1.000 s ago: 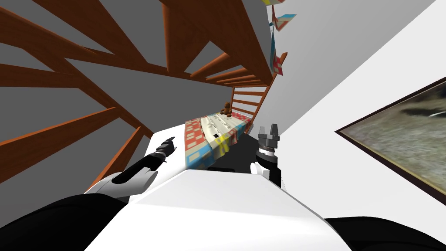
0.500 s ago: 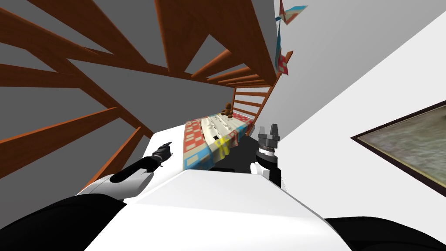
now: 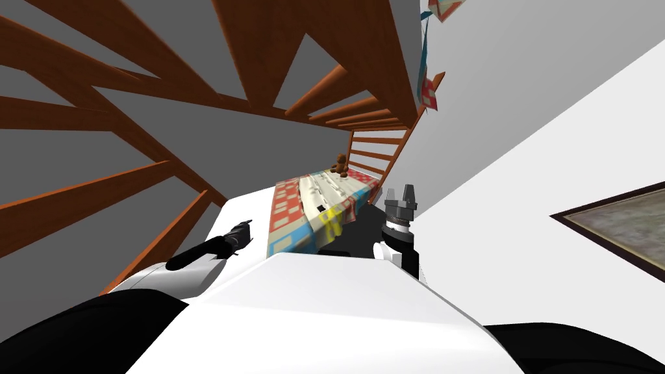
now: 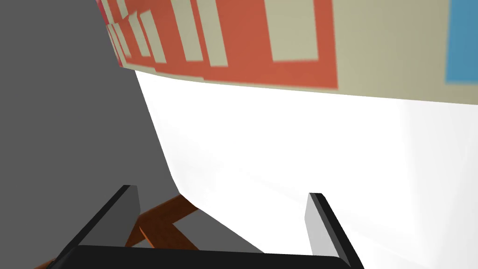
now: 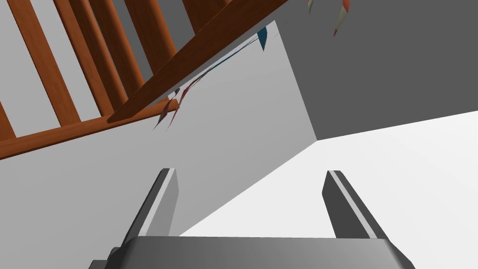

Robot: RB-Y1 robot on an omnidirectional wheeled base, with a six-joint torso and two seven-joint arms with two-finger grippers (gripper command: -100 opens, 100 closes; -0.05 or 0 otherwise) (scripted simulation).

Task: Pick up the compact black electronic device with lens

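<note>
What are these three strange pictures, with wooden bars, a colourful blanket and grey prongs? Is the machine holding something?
They come from cameras on a two-armed robot. The wide picture looks down from its head: the left gripper and right gripper show above its chest, before a bed with a patchwork quilt in a brown wooden frame. On the quilt lie a small black thing, probably the device it is after, and farther off a brown toy bear. The other two pictures look along each hand; the grey prongs are its fingers. The left gripper faces the bed's white side. Both grippers are open and hold nothing.
</note>
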